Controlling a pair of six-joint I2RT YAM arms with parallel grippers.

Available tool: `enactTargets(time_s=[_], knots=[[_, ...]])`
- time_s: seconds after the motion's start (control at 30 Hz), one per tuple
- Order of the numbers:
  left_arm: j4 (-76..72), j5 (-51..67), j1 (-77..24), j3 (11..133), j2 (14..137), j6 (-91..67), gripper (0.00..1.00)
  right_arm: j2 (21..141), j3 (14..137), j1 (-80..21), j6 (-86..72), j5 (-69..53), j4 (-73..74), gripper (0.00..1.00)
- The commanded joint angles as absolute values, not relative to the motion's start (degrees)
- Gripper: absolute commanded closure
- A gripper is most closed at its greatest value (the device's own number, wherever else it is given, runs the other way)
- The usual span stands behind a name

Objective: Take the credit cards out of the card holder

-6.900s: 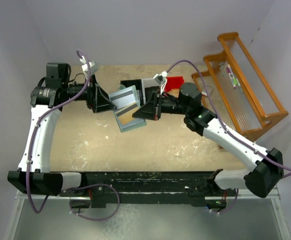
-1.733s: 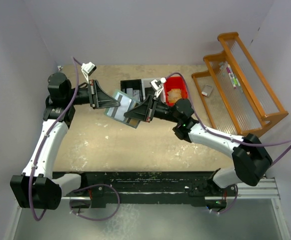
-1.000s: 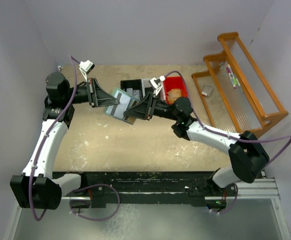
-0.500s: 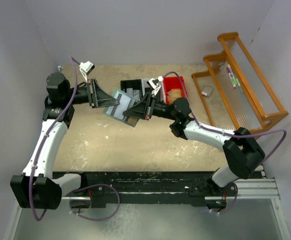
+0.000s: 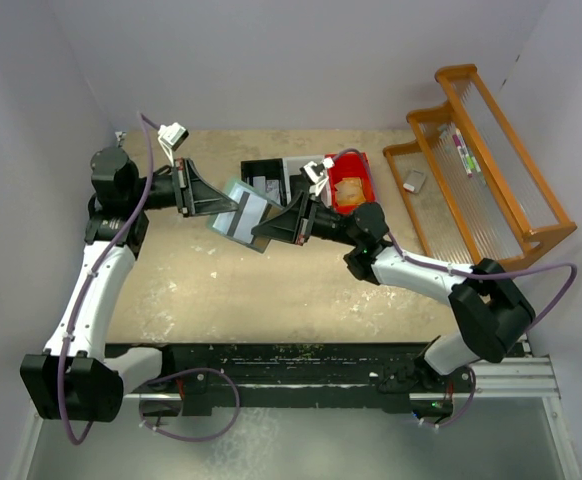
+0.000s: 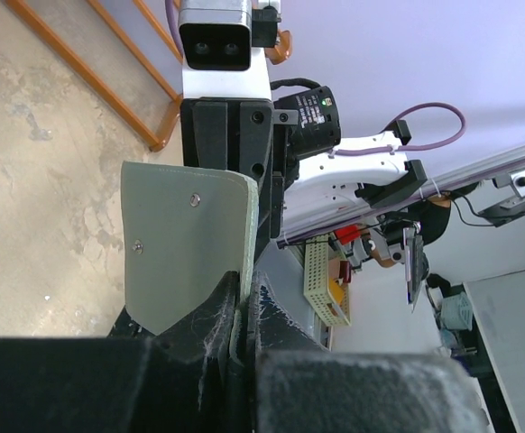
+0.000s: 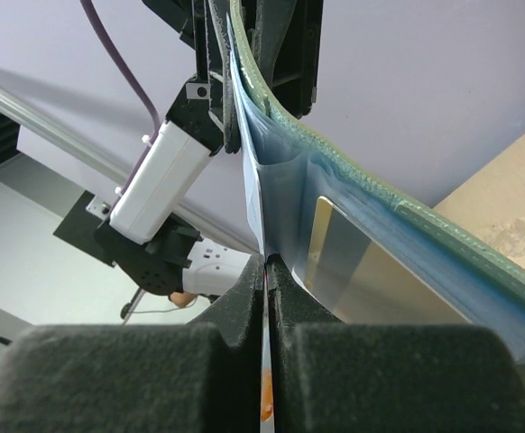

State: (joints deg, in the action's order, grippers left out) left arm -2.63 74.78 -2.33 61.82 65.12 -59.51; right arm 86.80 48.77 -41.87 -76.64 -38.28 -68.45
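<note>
My left gripper [image 6: 244, 293] is clamped on the card holder [image 6: 186, 239], up in the air over the far middle of the table. My right gripper [image 7: 266, 271] is pinched shut on a card [image 7: 264, 361] edge (just a sliver showing). Next, I reckon: a straight pull rightward, along the slot.

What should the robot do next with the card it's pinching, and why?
Probably pull the right end effector straight back, away from the card holder. It is shut on the edge of a card at a pocket, and the left end effector clamps the card holder in the air, so a pull should slide the card out.
</note>
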Motion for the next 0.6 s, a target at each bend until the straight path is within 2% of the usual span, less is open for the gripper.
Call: enactTargets(time_s=[0.0, 0.1, 0.2, 0.3, 0.47, 0.57], knots=[[-5.7, 74.7, -2.4, 62.4, 63.1, -60.9, 1.00, 84.7, 48.5, -41.4, -77.1, -37.5, -72.2, 0.95], [-4.3, 74.3, -2.3, 62.6, 63.4, -59.8, 1.00, 85.1, 49.3, -41.5, -77.7, -37.8, -73.1, 0.82], [-3.9, 74.1, -2.4, 62.7, 63.5, -59.7, 1.00, 85.9, 50.3, -41.4, -78.9, -37.9, -74.0, 0.79], [-3.0, 74.0, -2.4, 63.2, 63.4, -59.1, 1.00, 86.4, 50.8, -41.2, -79.8, -38.3, -75.0, 0.81], [1.4, 73.2, -2.4, 64.4, 63.5, -55.4, 1.00, 86.0, 49.3, -40.8, -80.4, -38.0, -76.6, 0.98], [2.3, 72.8, -2.4, 64.8, 63.4, -54.4, 1.00, 85.4, 48.2, -40.7, -80.4, -37.8, -76.9, 1.00]])
